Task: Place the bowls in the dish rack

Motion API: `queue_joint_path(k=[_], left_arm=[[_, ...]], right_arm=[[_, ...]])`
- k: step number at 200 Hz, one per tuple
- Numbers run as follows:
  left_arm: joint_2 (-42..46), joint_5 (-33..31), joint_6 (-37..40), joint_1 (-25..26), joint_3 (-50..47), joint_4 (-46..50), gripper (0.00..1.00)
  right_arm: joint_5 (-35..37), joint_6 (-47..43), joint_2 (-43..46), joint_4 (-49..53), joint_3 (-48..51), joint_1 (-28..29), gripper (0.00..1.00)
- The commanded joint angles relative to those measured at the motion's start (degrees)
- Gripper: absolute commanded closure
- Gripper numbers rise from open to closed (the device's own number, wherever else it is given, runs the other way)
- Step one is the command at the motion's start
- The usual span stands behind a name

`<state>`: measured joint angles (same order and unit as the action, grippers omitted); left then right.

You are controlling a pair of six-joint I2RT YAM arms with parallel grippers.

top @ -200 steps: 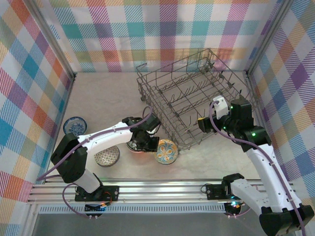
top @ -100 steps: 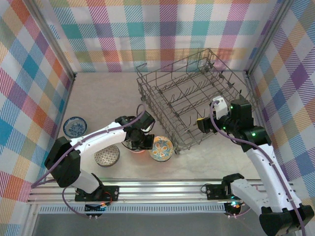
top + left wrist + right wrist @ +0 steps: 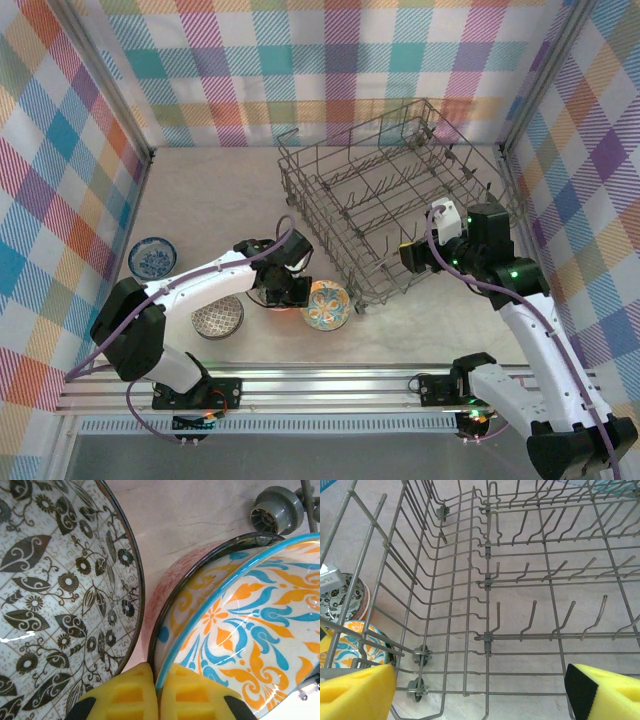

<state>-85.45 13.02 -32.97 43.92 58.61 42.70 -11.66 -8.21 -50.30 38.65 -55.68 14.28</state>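
My left gripper (image 3: 293, 290) (image 3: 159, 692) is shut on the rim of the orange-yellow bowl (image 3: 326, 305) (image 3: 250, 630), which sits just in front of the dish rack (image 3: 390, 205). The dark floral bowl (image 3: 272, 298) (image 3: 50, 590), orange-red outside, lies right beside it under the left wrist. The grey mosaic bowl (image 3: 218, 317) and the blue bowl (image 3: 152, 257) rest further left. My right gripper (image 3: 415, 255) (image 3: 480, 695) hangs open over the rack's near right edge, with bare tines (image 3: 535, 615) between its pads. The right wrist view catches the floral bowl (image 3: 340, 597) and the orange-yellow bowl (image 3: 350, 642) through the wires.
The grey wire rack stands tilted against the back right corner, and one of its small wheels (image 3: 277, 507) is close to the held bowl. Plaid walls (image 3: 60, 180) close in the left, back and right sides. An aluminium rail (image 3: 320, 385) runs along the near edge.
The left gripper and the orange-yellow bowl have shifted a little to the left, toward the floral bowl, and the bowl now sits tilted. The right arm has stayed still.
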Motion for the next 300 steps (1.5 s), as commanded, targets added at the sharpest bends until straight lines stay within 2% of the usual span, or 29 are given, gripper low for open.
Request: queue_joint_path(k=[1, 107, 183, 261, 278, 300], left_arm=[[-0.98, 2.00, 0.19, -0.40, 0.54, 0.35, 0.94], [-2.54, 2.81, 0.45, -0.38, 1.91, 2.00, 0.80], [-2.17, 2.98, 0.71, -0.33, 3.21, 3.88, 0.74], [-3.32, 3.42, 0.22, -0.40, 2.47, 2.56, 0.74], [-3.69, 3.72, -0.12, -0.36, 2.48, 1.94, 0.76], [-3.89, 3.96, -0.47, -0.39, 2.47, 1.56, 0.84]], right_arm=[[-1.77, 0.91, 0.68, 0.09, 1.08, -0.02, 0.12], [-2.37, 1.40, -0.14, -0.86, 1.72, -0.05, 0.12], [-2.40, 1.35, -0.49, -1.70, 2.59, -0.05, 0.12], [-2.44, 1.26, -0.87, -2.27, 2.94, -0.08, 0.12], [-2.48, 1.26, -0.85, -2.30, 3.11, -0.03, 0.12], [-2.32, 1.26, -0.63, -2.25, 3.12, -0.07, 0.12]])
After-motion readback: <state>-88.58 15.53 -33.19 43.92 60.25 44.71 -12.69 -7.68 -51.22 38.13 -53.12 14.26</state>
